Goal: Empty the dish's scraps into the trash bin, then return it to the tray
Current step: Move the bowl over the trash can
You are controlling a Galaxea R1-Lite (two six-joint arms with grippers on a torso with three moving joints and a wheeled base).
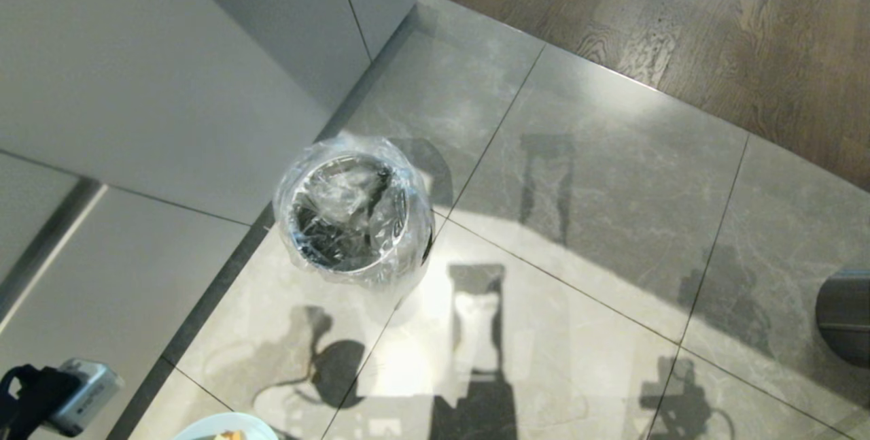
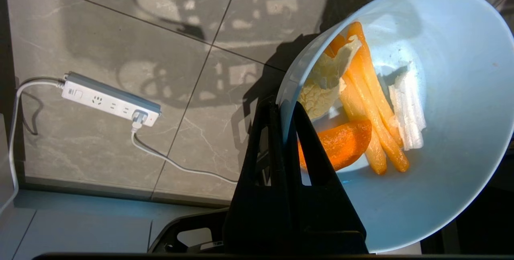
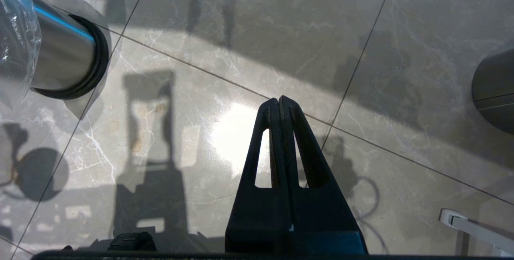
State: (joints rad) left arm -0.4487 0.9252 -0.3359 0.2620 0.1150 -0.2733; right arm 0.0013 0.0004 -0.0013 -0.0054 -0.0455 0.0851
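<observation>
pale-blue dish [image 2: 441, 131] of scraps [image 2: 361, 111] pinched in left gripper [image 2: 286, 109], right gripper [image 3: 279, 103] closed, empty

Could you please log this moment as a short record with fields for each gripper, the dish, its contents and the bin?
left gripper: shut on the dish rim
dish: tilted above the floor, not over the trash bin
scraps: in the dish
trash bin: on the floor, bag-lined, nothing visible inside
right gripper: shut, empty, above the floor
</observation>
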